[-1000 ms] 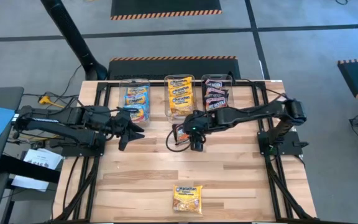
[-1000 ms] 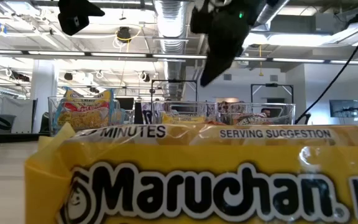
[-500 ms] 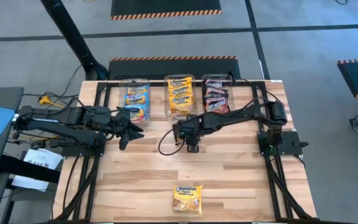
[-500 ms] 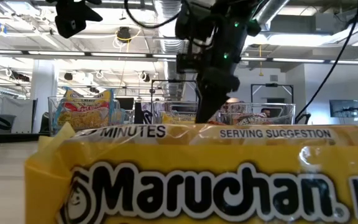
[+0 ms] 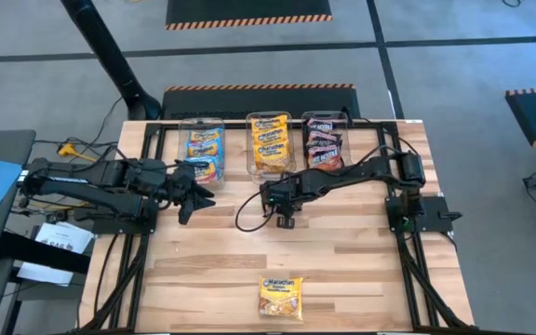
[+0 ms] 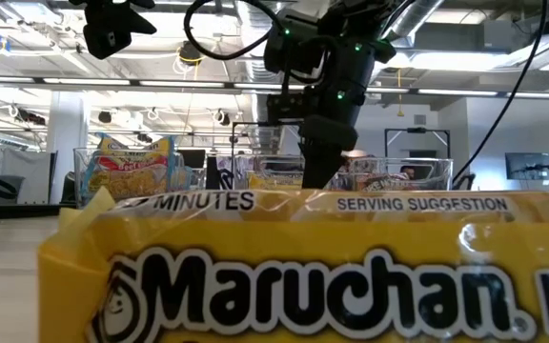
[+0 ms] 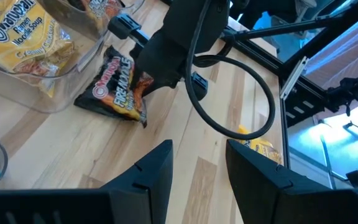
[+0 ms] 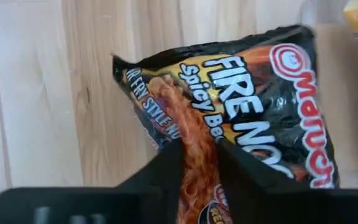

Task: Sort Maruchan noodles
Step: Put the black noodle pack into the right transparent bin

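A black-red packet (image 5: 266, 197) lies flat on the table in front of the middle bin. My right gripper (image 5: 284, 209) stands over it, closing on it, and shows in its wrist view (image 8: 199, 149) and the left wrist view (image 7: 146, 84). A yellow-orange packet (image 5: 280, 298) lies flat near the table's near edge and fills the low view (image 6: 303, 267). My left gripper (image 5: 194, 197) waits open at the table's left side, in front of the left bin, touching nothing (image 7: 197, 146). My right gripper is closing its two fingers on the black-red packet at the printed noodle picture (image 8: 197, 124), toward the packet's right side (image 7: 143, 87). The fingers (image 8: 166, 168) come from above, pointing down. The packet still lies on the table.
Three clear bins stand in a row at the far edge: the left one (image 5: 206, 149) holds light blue-pink packets, the middle one (image 5: 268, 144) yellow-orange ones, the right one (image 5: 322, 140) black-red ones. Bare wood lies between the bins and the near packet.
My right gripper has moved a little toward the table's left edge and come down onto the black-red packet, and the right arm has folded in at the elbow. In the last half second it has hardly moved. The packets have stayed in place.
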Robot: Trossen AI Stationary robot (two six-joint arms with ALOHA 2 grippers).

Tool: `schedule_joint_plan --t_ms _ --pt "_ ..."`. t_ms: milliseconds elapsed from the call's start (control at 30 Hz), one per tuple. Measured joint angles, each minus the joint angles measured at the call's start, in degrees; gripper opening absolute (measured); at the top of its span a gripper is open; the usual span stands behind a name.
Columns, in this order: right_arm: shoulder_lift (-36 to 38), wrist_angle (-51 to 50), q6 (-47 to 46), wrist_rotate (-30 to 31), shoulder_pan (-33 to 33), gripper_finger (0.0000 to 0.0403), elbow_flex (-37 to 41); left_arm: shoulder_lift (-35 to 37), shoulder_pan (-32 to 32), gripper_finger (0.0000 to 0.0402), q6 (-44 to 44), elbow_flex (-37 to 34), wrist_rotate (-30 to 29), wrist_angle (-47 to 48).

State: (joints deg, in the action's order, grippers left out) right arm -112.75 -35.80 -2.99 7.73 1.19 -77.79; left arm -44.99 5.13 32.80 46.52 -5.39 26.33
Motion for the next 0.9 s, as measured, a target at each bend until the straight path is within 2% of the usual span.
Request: schedule_joint_plan --t_ms 167,233,367,633,900 --pt "-0.07 -0.35 -0.65 -0.54 -0.23 0.0039 0.05 -0.01 0.0 0.0135 0.0 0.0 0.0 0.0" --pt "-0.07 -0.35 -0.65 -1.03 -0.46 0.0013 0.05 0.0 0.0 0.0135 -0.04 0.0 0.0 -0.01" --pt "0.36 -1.69 -1.54 -1.78 -1.29 0.001 0.04 0.0 0.0 0.0135 -0.48 0.0 0.0 0.0" --pt "0.17 -12.39 -1.81 -1.58 -5.35 0.0004 -5.78 -0.02 -0.02 0.0135 -0.52 0.0 0.0 0.22" --pt "0.19 -22.14 -4.48 4.16 -9.81 0.0003 -12.72 -0.01 -0.02 0.0135 -0.5 0.0 0.0 0.46"
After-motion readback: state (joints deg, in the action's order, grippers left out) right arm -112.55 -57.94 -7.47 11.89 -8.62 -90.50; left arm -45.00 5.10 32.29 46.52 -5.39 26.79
